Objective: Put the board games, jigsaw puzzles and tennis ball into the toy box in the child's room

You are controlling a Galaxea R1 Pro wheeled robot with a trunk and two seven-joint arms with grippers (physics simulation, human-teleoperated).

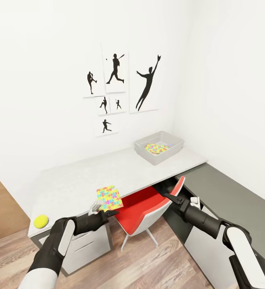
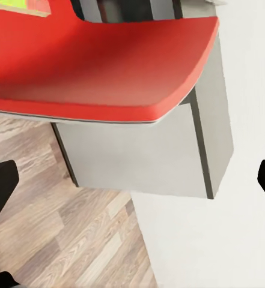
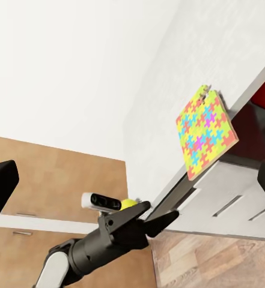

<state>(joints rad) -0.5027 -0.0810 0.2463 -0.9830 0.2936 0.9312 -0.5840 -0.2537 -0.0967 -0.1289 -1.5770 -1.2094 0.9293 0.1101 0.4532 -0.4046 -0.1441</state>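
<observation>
A colourful jigsaw puzzle (image 1: 109, 198) (image 3: 204, 132) lies at the front edge of the pale grey table (image 1: 80, 176), one corner hanging over the edge. My left gripper (image 1: 108, 213) (image 3: 150, 217) is open just below and in front of that corner, holding nothing. A second jigsaw puzzle (image 1: 156, 148) lies inside the grey toy box (image 1: 176, 145) at the back right of the table. The yellow tennis ball (image 1: 41, 220) (image 3: 128, 204) rests at the table's front left corner. My right gripper (image 1: 173, 196) is open over the red chair. The board games and the bed are out of view.
A red chair (image 1: 142, 208) (image 2: 102, 66) is tucked under the table between my arms. Drawers (image 1: 90, 247) sit under the table's left end. The dark grey table section (image 1: 224, 192) runs along the right wall. Wood-plank floor (image 1: 148, 265) lies below.
</observation>
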